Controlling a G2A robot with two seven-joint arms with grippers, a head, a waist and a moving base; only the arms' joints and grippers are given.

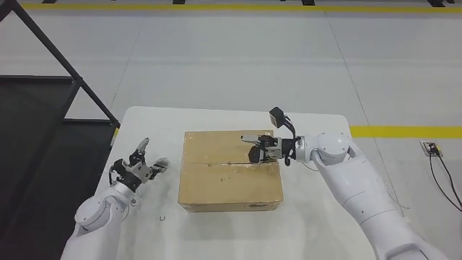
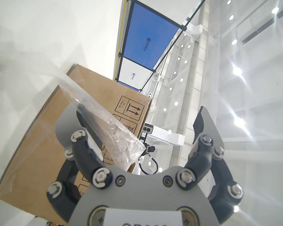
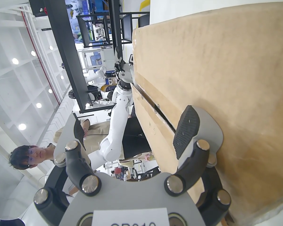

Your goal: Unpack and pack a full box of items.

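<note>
A closed brown cardboard box [image 1: 229, 170] sits in the middle of the white table [image 1: 317, 224]. Its top flaps meet at a seam [image 3: 153, 106] that gapes slightly. My right gripper [image 1: 254, 149] hovers open over the box's top near the right end of that seam, one ribbed pad [image 3: 187, 128] close against the cardboard [image 3: 226, 71]. My left gripper [image 1: 153, 154] is open, left of the box and apart from it. A crumpled strip of clear plastic film [image 2: 103, 123] clings to one of its fingers [image 2: 85, 128], in front of the box's side [image 2: 33, 147].
A small scrap [image 1: 164, 219] lies on the table near the front, left of the box. A black metal frame [image 1: 65, 79] stands off the table's left edge. The table has bare room on both sides of the box.
</note>
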